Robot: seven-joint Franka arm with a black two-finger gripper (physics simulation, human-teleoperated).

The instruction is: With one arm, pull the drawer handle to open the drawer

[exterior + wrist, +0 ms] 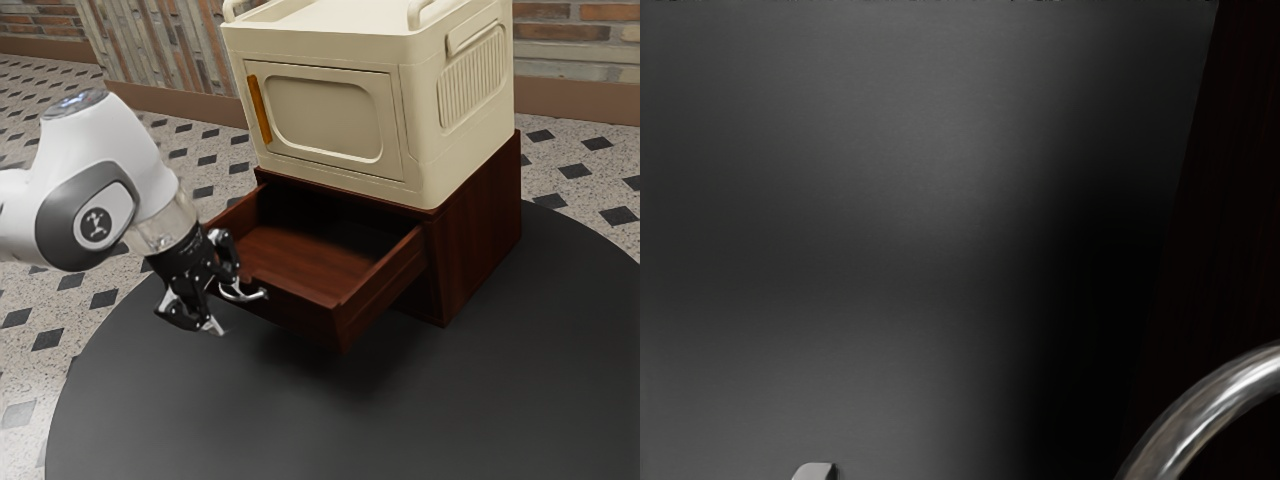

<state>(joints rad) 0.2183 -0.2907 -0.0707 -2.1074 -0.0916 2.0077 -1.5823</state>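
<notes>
"Where is the drawer (310, 318) seen?"

"It is seen in the exterior view, drawn well out of the dark reddish wooden cabinet (475, 230), with its inner floor exposed. The cabinet is carried by the round dark desk (300, 430)."

"And the handle (242, 294)?"

"The curved, shiny metal handle is fixed to the drawer's front, right by the gripper (228, 305). In the wrist view, part of its curve is shown beside dark wood, with the desk's surface seen below the hand."

"How are the fingers (180, 313) set?"

"They are spread wide, one above the other in the exterior view, and the upper one is placed close against the handle. Whether it is touched cannot be told."

"What is set on the cabinet?"

"A cream box (480, 70) is placed on top, its front door (325, 115) shut and fitted with an orange bar (259, 110). Beyond the desk, a speckled floor (600, 195) is patterned with dark diamonds."
</notes>
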